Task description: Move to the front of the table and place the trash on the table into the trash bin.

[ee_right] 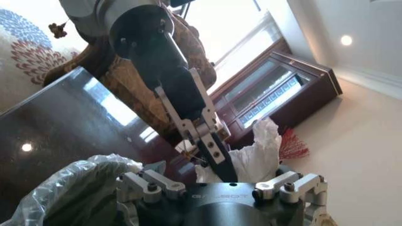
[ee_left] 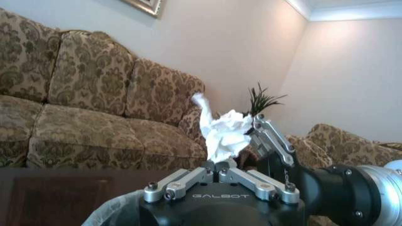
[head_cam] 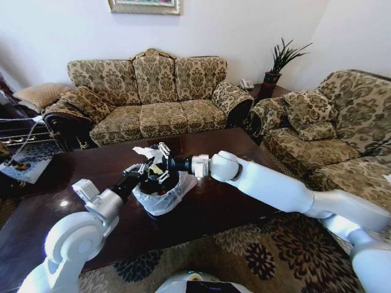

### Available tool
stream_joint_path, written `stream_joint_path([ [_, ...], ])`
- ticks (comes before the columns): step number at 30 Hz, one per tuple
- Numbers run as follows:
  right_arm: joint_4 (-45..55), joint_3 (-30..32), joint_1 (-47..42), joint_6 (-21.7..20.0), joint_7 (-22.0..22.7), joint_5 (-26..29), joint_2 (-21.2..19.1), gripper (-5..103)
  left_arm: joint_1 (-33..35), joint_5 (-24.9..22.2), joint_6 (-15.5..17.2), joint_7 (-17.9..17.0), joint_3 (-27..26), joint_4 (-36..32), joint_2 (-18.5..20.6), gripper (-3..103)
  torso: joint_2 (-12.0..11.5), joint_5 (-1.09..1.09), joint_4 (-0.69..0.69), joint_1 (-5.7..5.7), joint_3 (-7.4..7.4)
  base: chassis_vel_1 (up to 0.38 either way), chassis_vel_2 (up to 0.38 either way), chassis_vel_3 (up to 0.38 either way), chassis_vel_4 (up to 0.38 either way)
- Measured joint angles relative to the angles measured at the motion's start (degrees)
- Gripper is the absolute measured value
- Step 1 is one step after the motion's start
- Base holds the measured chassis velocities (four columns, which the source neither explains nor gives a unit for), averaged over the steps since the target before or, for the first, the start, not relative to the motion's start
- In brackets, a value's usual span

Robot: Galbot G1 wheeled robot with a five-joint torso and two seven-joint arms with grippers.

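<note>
1. Living room: patterned beige sofa along the back wall, matching armchair on the robot's right, potted green plant in the corner, floral dark rug underfoot.
2. Large low rectangular coffee table of glossy dark brown wood sits in front of the robot, close up.
3. Small round black trash bin lined with a translucent white plastic bag stands on the tabletop, about mid-table, bag folded over the rim.
4. Right gripper reaches in from the robot's right, arm stretched across the table, hovering just above the bin's far rim.
5. Right gripper's state: in the left wrist view its fingers sit against a crumpled white tissue, but are wide open, not pinching it; tissue also seen at and.
6. Left gripper comes in from the robot's left, at the bin's near-left rim, just beside the right one.
7. Left gripper's state: jaws appear narrow, nearly together at the tips, one finger visible close to the tissue; whether it touches the tissue, cannot tell.
8. Tissue is above the bin opening, not inside it.
</note>
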Motion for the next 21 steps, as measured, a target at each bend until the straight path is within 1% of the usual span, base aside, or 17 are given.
stream_joint_path([
  [6,0.34,0.89,-0.03,-0.21,0.67,0.89,-1.20,100,0.40,1.65,0.07,2.05,0.17,0.00,-0.66,0,0.00,0.00,0.00,0.00,0.00,0.000,0.000,0.000,0.000],
  [11,0.50,1.15,-0.04,-0.29,0.80,1.36,-1.49,100,0.42,1.88,0.13,2.49,0.20,0.01,-0.76,0,0.00,0.00,0.00,0.00,0.00,0.000,0.000,0.000,0.000],
  [13,1.05,1.24,-0.04,-0.78,1.36,2.72,-1.62,100,0.39,2.01,0.15,2.57,0.17,0.27,-0.74,0,0.00,0.00,0.00,0.00,0.00,0.000,0.000,0.000,0.000],
  [21,2.58,1.25,0.00,-1.19,1.50,4.79,-2.85,100,0.26,2.78,-0.04,2.63,0.23,1.15,-0.74,0,0.00,0.00,0.00,0.00,0.00,0.000,0.000,0.000,0.000],
])
